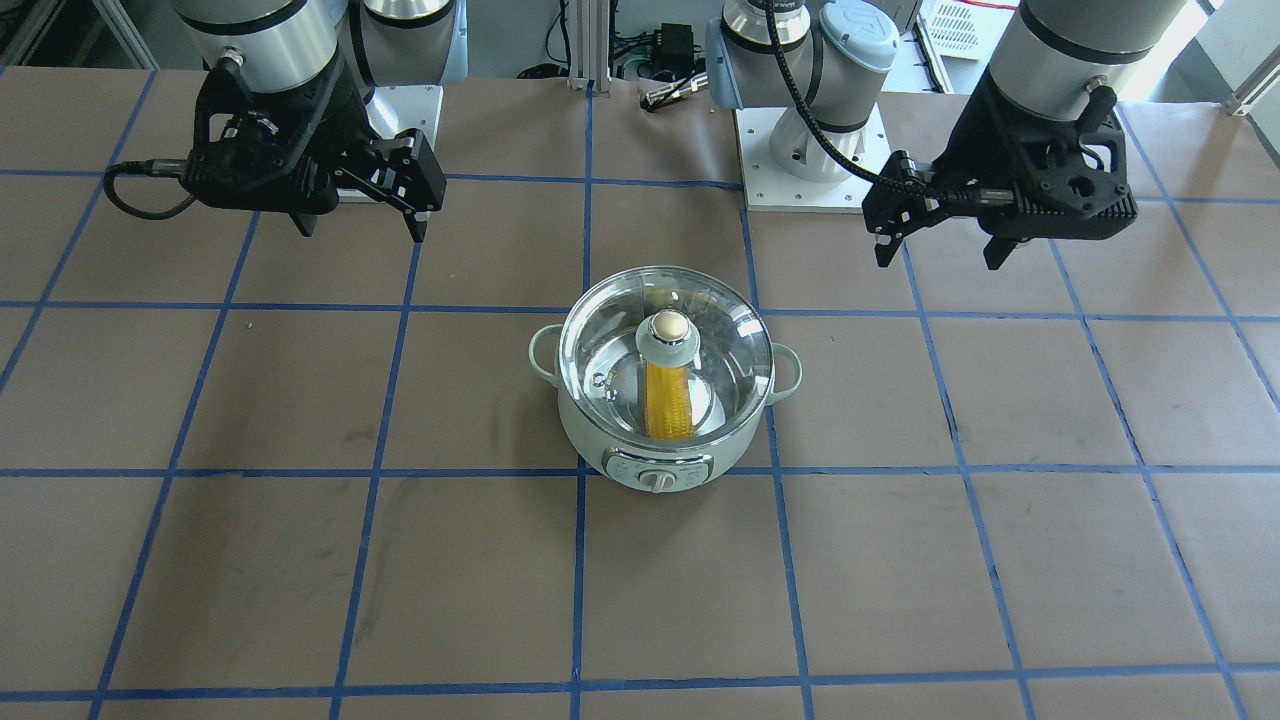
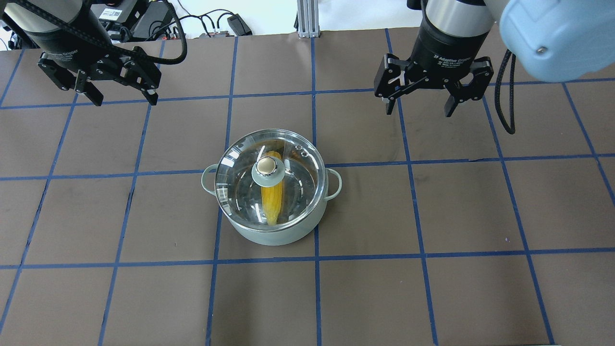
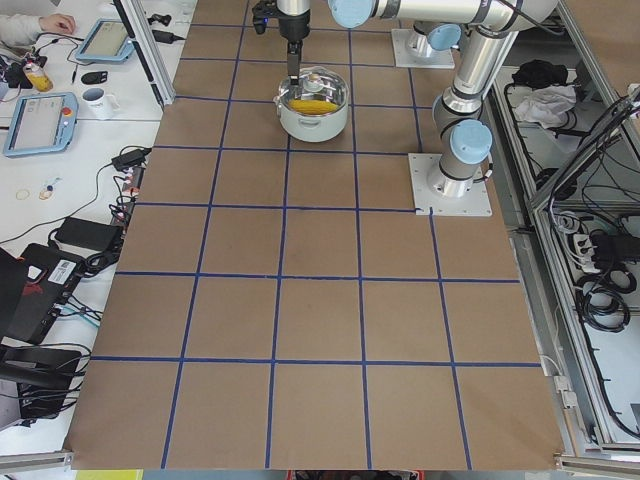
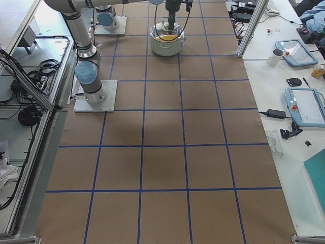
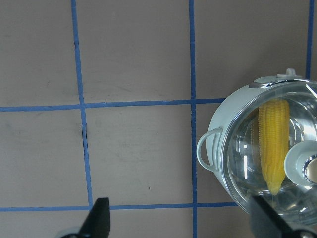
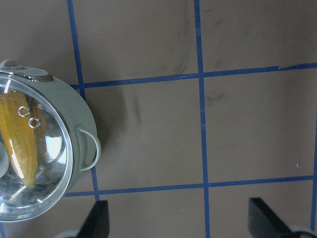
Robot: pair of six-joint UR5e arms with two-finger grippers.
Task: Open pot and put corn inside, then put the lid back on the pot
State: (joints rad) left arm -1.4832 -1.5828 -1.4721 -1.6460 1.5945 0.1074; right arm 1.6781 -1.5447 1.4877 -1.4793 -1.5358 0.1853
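Corn [image 2: 272, 199] lies flat inside pot [image 2: 281, 238] at centre of bench [image 2: 432, 216], glass lid [image 2: 238, 168] seated on top. Long axis runs robot-to-operator side: tapered tip toward robot, blunt end toward the pot's dial. Spread wide and empty: left pincer [image 2: 126, 98] and right pincer [image 2: 419, 111], hovering well apart from pot, one each side. Right wrist label reads "2F Adaptive Gripper"

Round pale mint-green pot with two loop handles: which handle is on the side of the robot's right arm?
The loop handle at the overhead view's right, the half where the right gripper hangs open. The other handle faces the left gripper.
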